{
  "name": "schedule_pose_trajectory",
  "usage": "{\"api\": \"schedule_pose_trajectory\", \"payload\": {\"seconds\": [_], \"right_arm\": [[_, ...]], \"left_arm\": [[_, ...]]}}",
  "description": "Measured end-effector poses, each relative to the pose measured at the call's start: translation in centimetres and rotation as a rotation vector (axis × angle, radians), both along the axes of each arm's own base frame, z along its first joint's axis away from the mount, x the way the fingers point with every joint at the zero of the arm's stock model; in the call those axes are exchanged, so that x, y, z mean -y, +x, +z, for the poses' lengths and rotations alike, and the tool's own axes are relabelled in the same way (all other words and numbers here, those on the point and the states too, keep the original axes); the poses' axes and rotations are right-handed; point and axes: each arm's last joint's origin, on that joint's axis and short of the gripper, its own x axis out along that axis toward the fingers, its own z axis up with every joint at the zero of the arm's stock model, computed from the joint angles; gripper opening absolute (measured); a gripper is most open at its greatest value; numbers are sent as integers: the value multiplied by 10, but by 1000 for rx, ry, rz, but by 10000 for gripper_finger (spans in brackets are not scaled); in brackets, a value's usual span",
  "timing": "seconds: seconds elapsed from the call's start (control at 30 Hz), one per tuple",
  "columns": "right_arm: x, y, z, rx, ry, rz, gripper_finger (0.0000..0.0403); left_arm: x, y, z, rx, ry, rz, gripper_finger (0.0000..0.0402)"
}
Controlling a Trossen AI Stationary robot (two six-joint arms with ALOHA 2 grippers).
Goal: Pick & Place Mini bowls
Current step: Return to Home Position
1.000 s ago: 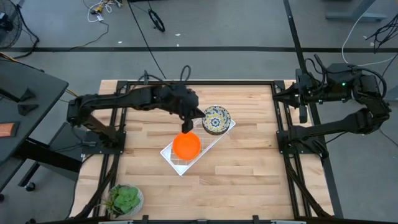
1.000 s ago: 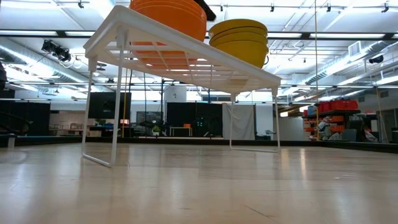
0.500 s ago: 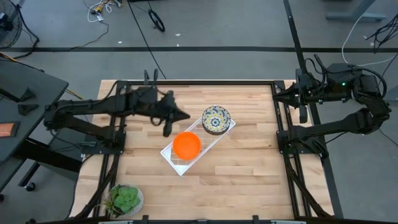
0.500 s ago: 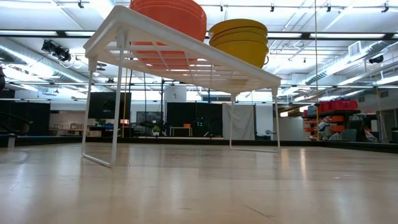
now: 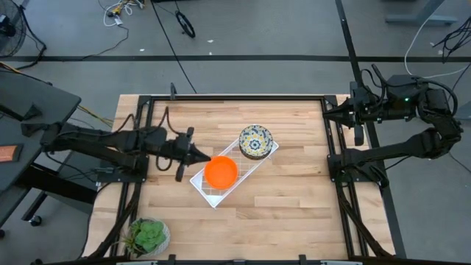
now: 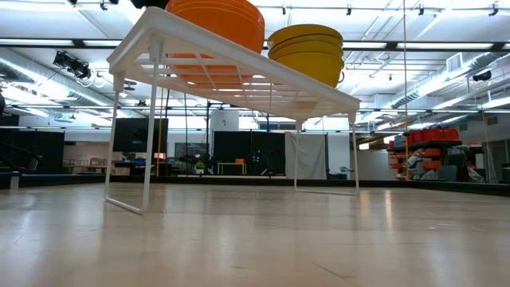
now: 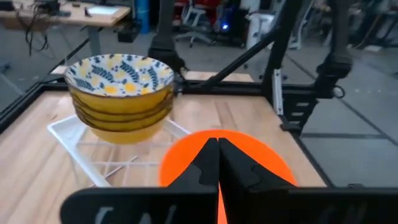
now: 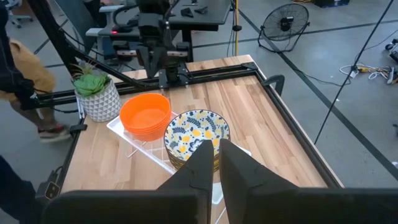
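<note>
Orange mini bowls (image 5: 221, 171) sit stacked on a white wire rack (image 5: 246, 171), beside a stack of floral mini bowls (image 5: 255, 140). In the low view the orange stack (image 6: 217, 20) and the floral stack's yellow sides (image 6: 307, 52) rest by their bases on the rack's top (image 6: 239, 76). My left gripper (image 5: 196, 155) hovers shut just left of the rack, holding nothing. In its wrist view the shut fingers (image 7: 214, 149) point at the orange bowls (image 7: 261, 158), with the floral stack (image 7: 119, 87) beyond. My right gripper (image 8: 214, 155) is parked, shut, at the table's right edge.
A potted green plant (image 5: 149, 235) stands at the table's near left corner. The rack stands on thin legs (image 6: 147, 143) with open space under it. Black frame rails (image 5: 235, 97) run along the table's edges. A person's sleeve (image 8: 25, 68) shows beyond the table in the right wrist view.
My left gripper has drawn back from beside the floral bowls toward the table's left edge and now sits just off the rack's left corner. The bowls and the rack have stayed in place.
</note>
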Motion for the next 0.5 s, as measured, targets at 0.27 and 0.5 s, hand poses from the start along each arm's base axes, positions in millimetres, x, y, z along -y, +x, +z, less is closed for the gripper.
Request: {"api": "schedule_pose_trajectory", "payload": {"seconds": [0.27, 0.5], "right_arm": [[0, 0, 0, 0, 0, 0, 32], [0, 0, 0, 0, 0, 0, 32]], "left_arm": [[7, -26, -35, 161, -75, -38, 1], [5, -47, -63, 242, -131, -37, 1]]}}
